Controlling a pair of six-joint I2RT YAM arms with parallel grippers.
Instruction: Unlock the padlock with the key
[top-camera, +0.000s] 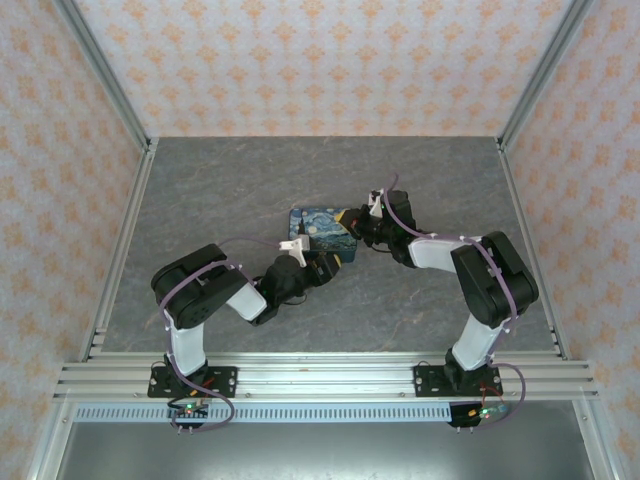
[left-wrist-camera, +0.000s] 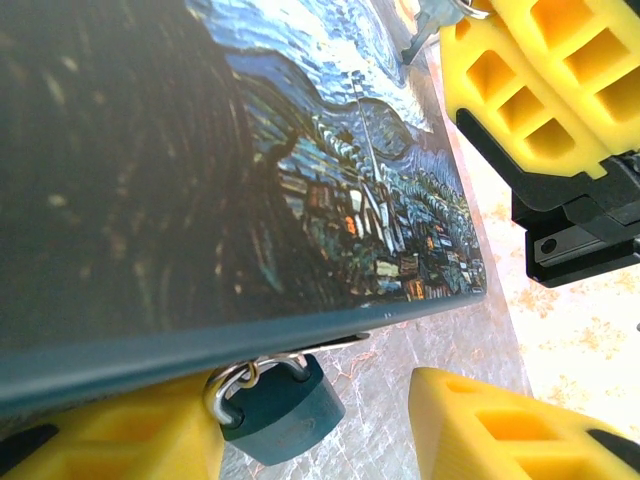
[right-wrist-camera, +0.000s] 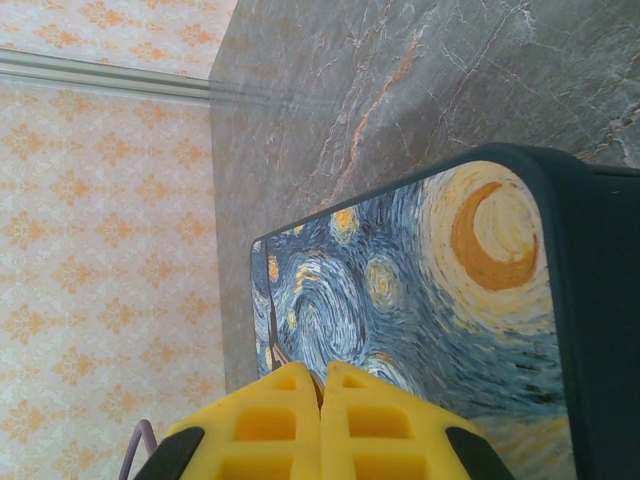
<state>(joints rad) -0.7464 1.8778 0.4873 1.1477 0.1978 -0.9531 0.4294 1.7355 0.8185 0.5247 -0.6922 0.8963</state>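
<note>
**At the painted block's edge, a small lock sat between parted fingers**

Near the centre of the top view, you had the rounded-rectangular block (top-camera: 320, 230) on the grey marbled table (top-camera: 230, 180). The block was printed with a swirling dark-blue and yellow night sky and was teal at its edges. Both arms bent in toward it, one from the lower left and one from the lower right.

Your left gripper (left-wrist-camera: 320, 405) was at one edge of the block. Low in the left wrist view its two yellow fingers (left-wrist-camera: 500, 435) stood apart. Between them hung a small teal padlock (left-wrist-camera: 285, 415), with its silver shackle (left-wrist-camera: 232, 385) looped through a thin metal tab (left-wrist-camera: 335, 344) at the block's edge. The shackle lay right against the lower-left finger. The lower-right finger stood clear of the lock body, with bare table between them. That tool was apart and clamped on nothing.

Your right gripper (right-wrist-camera: 322, 375) had its yellow fingers pressed together at the bottom of the right wrist view. They sat over the painted face, with the orange crescent moon toward the frame's upper right. In the upper right of the left wrist view, a slim silver key-like piece (left-wrist-camera: 425, 30) poked out beside that gripper's fingertips, above the block's face. You could not tell from the views whether it was pinched between them.
</note>
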